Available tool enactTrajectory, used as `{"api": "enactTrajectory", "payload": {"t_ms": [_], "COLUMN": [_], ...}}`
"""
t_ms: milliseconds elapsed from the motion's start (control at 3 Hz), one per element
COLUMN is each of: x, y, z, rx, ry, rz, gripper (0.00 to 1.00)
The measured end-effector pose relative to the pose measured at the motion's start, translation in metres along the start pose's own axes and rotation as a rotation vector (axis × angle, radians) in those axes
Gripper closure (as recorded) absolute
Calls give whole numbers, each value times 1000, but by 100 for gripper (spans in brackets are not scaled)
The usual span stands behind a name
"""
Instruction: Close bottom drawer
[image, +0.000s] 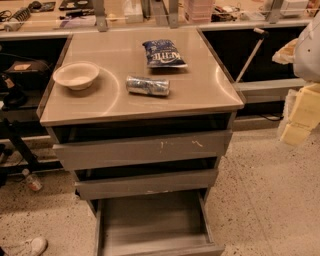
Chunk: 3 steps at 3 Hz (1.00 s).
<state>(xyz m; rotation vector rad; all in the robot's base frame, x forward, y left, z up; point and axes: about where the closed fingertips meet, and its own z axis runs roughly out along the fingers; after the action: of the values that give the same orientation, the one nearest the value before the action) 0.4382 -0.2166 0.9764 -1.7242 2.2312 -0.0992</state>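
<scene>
Nearest to you, the bottom drawer (150, 220) stands pulled out, far below your pincer (285, 51) and to its left. Its box-like tray is open to view, with its front at the lower edge of the view. A white shoe (32, 246) and a small plastic bottle (31, 181) lie on the speckled floor, farther left of the pincer and well below it.

Above the open tray you see the middle drawer front (147, 183), then the widest drawer front (145, 149) with white scratch marks, each with a dark gap over it. Both are below and to the left of the pincer.

On the cabinet top (210, 95), well below the pincer's height, a crushed can (147, 85) lies on its side. A pale bowl (76, 75) stands farther to the left, and a blue chip bag (164, 53) lies just beyond the can. All three are apart from one another.

Your pincer itself hangs at the right edge of the view, beside the cabinet's near right corner and touching nothing you can see. It is apart. Pale yellow blocks (302, 112) are part of it. A thin rod (250, 52) leans just to its left. A cluttered counter (235, 24) runs across behind everything.
</scene>
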Motion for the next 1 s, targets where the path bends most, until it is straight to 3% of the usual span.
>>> {"api": "enactTrajectory", "payload": {"t_ms": [333, 1000], "x": [0, 0], "y": [0, 0], "z": [0, 0], "rx": [0, 0], "ry": [0, 0], "rz": [0, 0], "gripper": [0, 42]}}
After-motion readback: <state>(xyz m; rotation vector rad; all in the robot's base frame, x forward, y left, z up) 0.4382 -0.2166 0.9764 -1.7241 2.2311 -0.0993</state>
